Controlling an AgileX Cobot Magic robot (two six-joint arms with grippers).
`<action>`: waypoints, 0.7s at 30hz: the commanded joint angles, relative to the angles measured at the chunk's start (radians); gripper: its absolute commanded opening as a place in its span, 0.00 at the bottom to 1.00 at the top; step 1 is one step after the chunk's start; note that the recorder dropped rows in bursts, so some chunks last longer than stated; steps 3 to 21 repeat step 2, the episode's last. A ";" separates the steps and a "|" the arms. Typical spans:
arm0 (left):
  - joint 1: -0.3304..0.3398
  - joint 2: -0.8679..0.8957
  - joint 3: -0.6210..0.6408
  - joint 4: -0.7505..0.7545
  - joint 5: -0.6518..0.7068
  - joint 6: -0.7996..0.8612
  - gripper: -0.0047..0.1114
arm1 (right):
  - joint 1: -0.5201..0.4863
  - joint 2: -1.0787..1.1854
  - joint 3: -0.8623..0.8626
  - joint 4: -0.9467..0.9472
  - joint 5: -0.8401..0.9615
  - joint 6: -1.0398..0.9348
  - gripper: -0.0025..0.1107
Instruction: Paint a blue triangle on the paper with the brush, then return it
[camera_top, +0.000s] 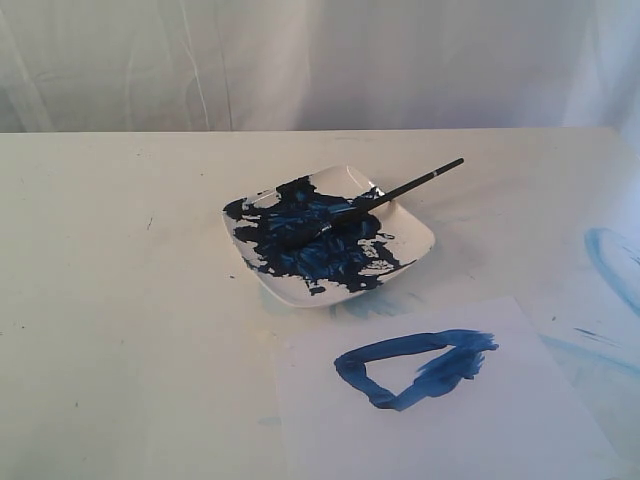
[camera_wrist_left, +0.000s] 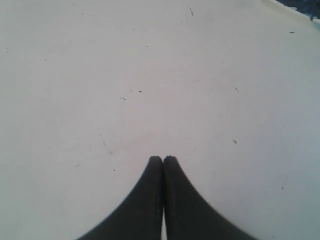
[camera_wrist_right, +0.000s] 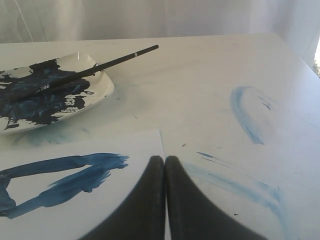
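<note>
The brush (camera_top: 410, 185) lies across the dish (camera_top: 415, 240), bristles in paint, handle jutting past the far right rim. It looks light, stiff and probably slick; I'd pinch the clean handle. The blue triangle (camera_top: 400, 347) sits on the paper (camera_top: 480, 430), near right. The left claw (camera_wrist_left: 163, 159) and right claw (camera_wrist_right: 165, 159) are pressed together, empty.

White dish (camera_top: 412, 238), glossy and smooth, coated with thick, wet-looking dark-blue paint (camera_top: 300, 235); brush (camera_top: 400, 190) with a faintly shiny black handle and a thin silvery band. The paper (camera_top: 520, 420) is thin and matt white, the blue triangle (camera_top: 400, 347) on it streaky, opaque brushwork; the off-white tabletop (camera_top: 120, 300) is matt, speckled and smeared with pale blue. Backdrop of white cloth (camera_top: 300, 60) in soft folds; left gripper (camera_wrist_left: 163, 161) and right gripper (camera_wrist_right: 165, 160) smooth, matt black.
</note>
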 joint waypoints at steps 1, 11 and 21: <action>0.005 -0.005 0.003 -0.007 0.009 -0.009 0.04 | 0.002 -0.005 0.002 0.001 -0.007 0.004 0.02; 0.005 -0.005 0.003 -0.007 0.009 -0.009 0.04 | 0.002 -0.005 0.002 0.001 -0.007 0.004 0.02; 0.005 -0.005 0.003 -0.007 0.009 -0.009 0.04 | 0.002 -0.005 0.002 0.001 -0.007 0.004 0.02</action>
